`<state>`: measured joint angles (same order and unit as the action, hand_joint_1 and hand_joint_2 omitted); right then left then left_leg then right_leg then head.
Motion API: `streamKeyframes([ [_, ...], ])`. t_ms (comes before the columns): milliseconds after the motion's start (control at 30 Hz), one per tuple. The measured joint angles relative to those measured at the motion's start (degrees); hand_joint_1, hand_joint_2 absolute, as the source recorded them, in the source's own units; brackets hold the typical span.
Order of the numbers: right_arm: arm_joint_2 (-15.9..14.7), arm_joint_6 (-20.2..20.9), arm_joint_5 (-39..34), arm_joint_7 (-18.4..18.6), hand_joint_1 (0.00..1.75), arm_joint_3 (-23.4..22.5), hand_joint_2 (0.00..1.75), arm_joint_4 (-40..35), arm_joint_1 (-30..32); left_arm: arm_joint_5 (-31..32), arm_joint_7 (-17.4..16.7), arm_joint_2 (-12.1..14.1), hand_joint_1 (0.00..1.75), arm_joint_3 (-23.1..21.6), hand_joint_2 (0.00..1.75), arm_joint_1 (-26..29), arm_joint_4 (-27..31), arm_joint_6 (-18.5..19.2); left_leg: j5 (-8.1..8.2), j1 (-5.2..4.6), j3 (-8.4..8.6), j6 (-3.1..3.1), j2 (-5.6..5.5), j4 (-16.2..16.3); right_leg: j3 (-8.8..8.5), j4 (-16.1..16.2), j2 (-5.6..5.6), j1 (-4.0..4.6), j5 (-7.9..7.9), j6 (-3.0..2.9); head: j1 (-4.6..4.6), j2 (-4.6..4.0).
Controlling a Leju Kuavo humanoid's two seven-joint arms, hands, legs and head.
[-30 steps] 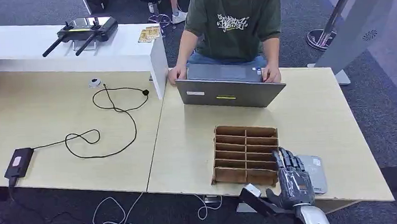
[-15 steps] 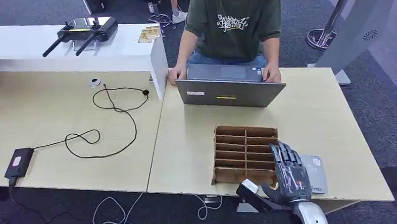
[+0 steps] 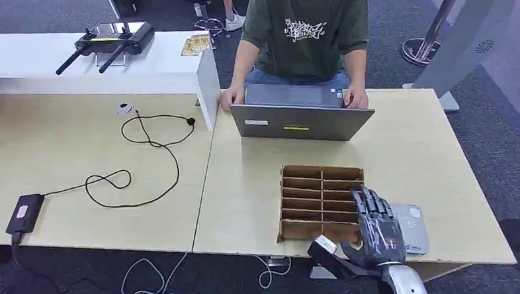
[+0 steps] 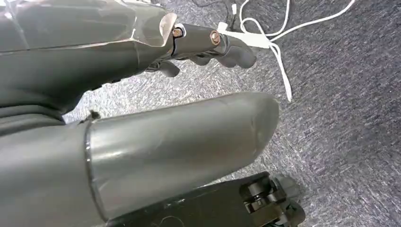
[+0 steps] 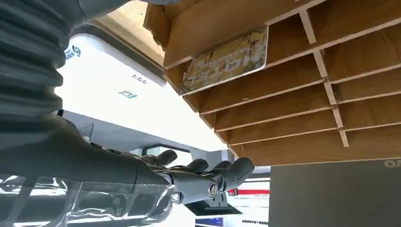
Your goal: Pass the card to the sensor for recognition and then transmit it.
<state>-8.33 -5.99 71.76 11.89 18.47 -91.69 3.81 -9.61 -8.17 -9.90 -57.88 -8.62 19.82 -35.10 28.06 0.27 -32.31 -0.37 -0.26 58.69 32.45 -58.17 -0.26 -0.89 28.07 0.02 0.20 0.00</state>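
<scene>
Head view: right hand (image 3: 377,231), fingers released, hovers between wooden rack (image 3: 320,201) and grey sensor (image 3: 411,226).

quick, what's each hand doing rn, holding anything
Left hand: hangs over the floor, fingers extended, holding nothing.
Right hand: fingers extended by the wooden organizer, empty.

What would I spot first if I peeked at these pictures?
Probably the robot's dark right hand, with its fingers spread over the near right corner of the brown slotted box on the table. In the right wrist view a yellowish card sits in one slot. Across the table a person in a green shirt works at a grey laptop.
</scene>
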Motion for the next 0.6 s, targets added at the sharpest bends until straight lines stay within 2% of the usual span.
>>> streamKeyframes([
  [300, 0.02, 0.74, 0.0, 0.46, 0.0, 0.0, 1.75, 0.02, 0.05, 4.92, -1.18, 0.0, 0.0, 2.8, 0.0, 0.57, 0.79, 0.33, 0.0, 0.0, 0.0, 0.0, 0.0, 0.0, 0.0, 0.0, 0.0, 0.0, 0.0, 0.0, 0.0, 0.0],
  [600, 0.22, 0.68, 0.2, 0.81, 0.0, 0.0, 1.75, -0.04, 0.42, 6.21, -1.53, -0.07, 0.0, 4.7, 0.0, 0.83, 1.09, 0.88, 0.0, 0.0, 0.0, 0.0, 0.01, 0.0, 0.01, 0.0, 0.01, 0.0, 0.0, 0.0, -0.02, 0.0],
])
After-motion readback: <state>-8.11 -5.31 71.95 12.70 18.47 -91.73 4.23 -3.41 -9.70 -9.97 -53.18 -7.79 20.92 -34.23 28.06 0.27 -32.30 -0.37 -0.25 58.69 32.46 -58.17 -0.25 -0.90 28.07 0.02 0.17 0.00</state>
